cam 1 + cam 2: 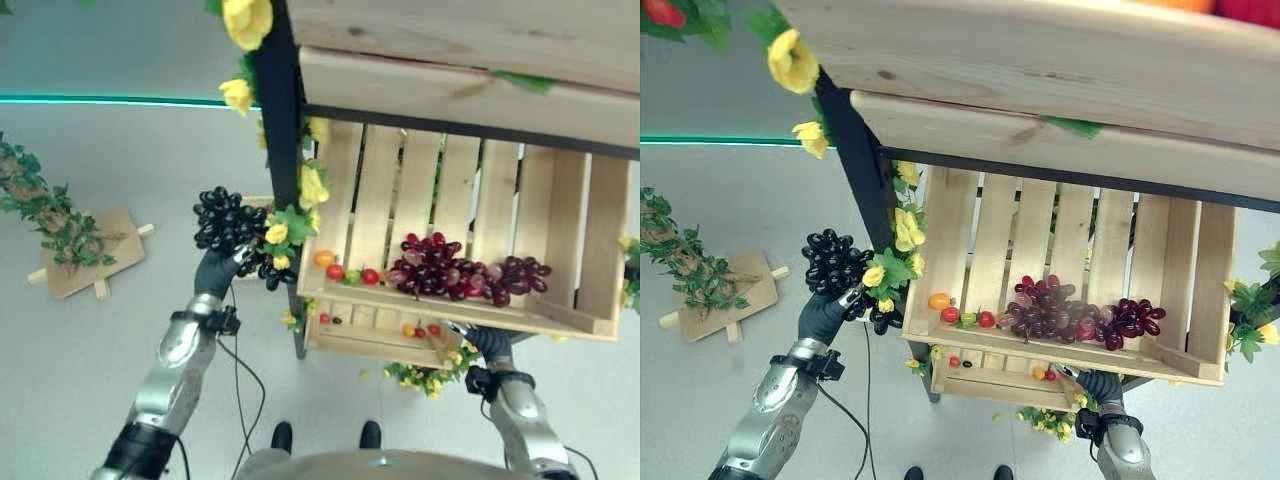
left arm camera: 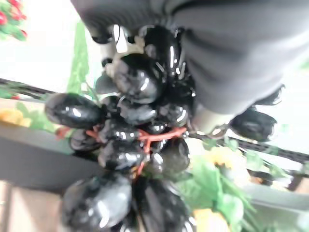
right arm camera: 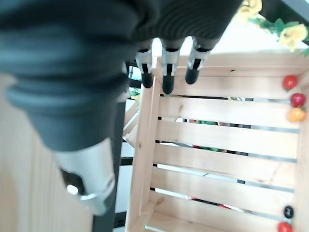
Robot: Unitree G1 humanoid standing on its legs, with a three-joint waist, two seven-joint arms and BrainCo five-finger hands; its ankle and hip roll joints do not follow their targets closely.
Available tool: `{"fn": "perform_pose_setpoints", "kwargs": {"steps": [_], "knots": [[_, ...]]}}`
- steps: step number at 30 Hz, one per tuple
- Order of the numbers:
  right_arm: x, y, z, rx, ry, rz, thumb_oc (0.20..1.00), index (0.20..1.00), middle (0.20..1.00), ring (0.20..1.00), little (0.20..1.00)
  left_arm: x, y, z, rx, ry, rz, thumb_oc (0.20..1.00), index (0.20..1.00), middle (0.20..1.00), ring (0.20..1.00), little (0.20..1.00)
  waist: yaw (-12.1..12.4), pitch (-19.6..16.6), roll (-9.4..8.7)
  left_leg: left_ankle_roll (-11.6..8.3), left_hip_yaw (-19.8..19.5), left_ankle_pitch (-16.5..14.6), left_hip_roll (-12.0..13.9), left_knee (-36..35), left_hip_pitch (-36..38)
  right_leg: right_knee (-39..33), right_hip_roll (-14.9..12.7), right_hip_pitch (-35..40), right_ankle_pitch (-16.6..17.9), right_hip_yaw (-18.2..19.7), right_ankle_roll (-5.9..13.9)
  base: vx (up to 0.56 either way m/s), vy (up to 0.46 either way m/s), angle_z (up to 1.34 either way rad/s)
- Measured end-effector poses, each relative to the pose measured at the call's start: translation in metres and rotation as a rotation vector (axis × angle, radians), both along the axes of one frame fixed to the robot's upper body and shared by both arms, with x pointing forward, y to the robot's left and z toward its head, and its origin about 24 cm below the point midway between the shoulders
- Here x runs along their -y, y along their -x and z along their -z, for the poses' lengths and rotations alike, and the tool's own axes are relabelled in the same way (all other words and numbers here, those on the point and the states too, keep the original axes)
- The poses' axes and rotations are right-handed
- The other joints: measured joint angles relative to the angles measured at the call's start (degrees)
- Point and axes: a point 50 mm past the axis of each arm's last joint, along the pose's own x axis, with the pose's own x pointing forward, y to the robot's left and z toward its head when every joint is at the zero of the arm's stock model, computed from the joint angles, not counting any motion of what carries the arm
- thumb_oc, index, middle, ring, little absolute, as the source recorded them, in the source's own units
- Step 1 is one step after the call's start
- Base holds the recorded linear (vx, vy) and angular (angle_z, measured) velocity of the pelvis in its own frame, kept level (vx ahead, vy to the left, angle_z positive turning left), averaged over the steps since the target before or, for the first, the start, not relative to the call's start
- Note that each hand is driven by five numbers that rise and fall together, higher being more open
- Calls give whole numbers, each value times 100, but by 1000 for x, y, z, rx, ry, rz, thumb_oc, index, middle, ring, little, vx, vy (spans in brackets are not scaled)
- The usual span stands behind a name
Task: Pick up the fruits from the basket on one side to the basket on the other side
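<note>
My left hand [image 1: 215, 268] is curled round a bunch of black grapes [image 1: 222, 219], held in the air just left of the wooden crate [image 1: 560, 210]. My right hand [image 3: 166, 67] hangs relaxed below that crate. I judge the move half done: red grapes [image 1: 432, 266] and small fruits [image 1: 345, 270] remain. No writing is readable.
</note>
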Motion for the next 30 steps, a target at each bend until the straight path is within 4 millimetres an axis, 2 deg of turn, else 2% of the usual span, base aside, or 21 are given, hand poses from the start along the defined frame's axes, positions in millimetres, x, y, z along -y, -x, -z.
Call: {"fn": "perform_pose_setpoints", "kwargs": {"steps": [2,6,10,11,12,15,17,19,21,25,30], "knots": [[-8,-3,2,-6,-5,-27,1000,1000,1000,1000,1000,4,-6,-8,30,-3,18,200,200,200,200,200,-4,-5,-8,13,-11,13,-16,-11,10,0,-18,10,9,0,15,6,-10,2],[-23,-9,8,-43,-18,-89,1000,1000,1000,1000,1000,9,-8,-10,36,-4,38,200,200,200,200,200,11,-7,-10,10,-79,25,-27,-10,19,1,-21,54,19,2,6,-10,-17,8],[-25,-12,13,-76,-20,-98,1000,1000,1000,1000,1000,16,-6,-11,42,3,61,200,200,200,200,200,20,-6,-9,-10,-280,57,-45,-11,-31,3,-29,121,-53,3,41,-24,-33,28],[-25,-13,13,-78,-20,-97,1000,1000,1000,1000,1000,17,-6,-11,44,5,65,200,200,200,200,200,93,3,-5,-47,-381,105,-59,-7,-83,4,-15,148,-70,-44,46,-18,-64,68],[-24,-13,15,-86,-18,-91,1000,1000,1000,1000,1000,23,-6,-13,50,8,88,200,200,200,200,200,6,11,5,-69,-605,148,-82,-12,-119,3,-29,238,-134,-199,68,-4,-54,72],[-23,-12,19,-110,-17,-85,1000,1000,1000,1000,1000,37,-5,-15,59,12,147,200,200,200,200,200,40,25,12,-117,-1041,226,-118,-9,-143,3,-33,396,-234,-495,77,-11,-51,85],[-22,-10,21,-124,-16,-71,1000,1000,1000,1000,1000,44,-2,-17,70,17,184,200,200,200,200,200,225,59,42,-161,-1283,273,-153,5,-211,5,-10,507,-296,-693,83,-24,-55,63],[-18,-9,24,-139,-7,-55,1000,1000,1000,1000,1000,51,0,-20,84,22,221,200,200,200,200,200,161,69,59,-197,-1588,302,-157,25,-227,3,-25,594,-348,-1004,70,-24,-38,73],[-18,-10,24,-139,-6,-53,1000,1000,1000,1000,1000,52,2,-22,96,22,236,200,200,200,200,200,335,94,94,-249,-1628,272,-173,46,-313,4,53,623,-382,-1079,69,-25,-33,44],[-9,-12,22,-128,3,-9,1000,1000,1000,1000,1000,57,5,-32,139,33,276,200,200,200,200,200,376,164,225,-222,-1890,244,-170,310,-633,14,107,671,-481,-1622,-7,2,-60,67],[-7,-10,24,-139,6,-3,1000,1000,1000,1000,1000,56,6,-31,139,39,270,200,200,200,200,200,649,177,297,-272,-2057,270,-121,405,-706,326,129,663,-726,-1849,-14,-1,-49,39]]}}
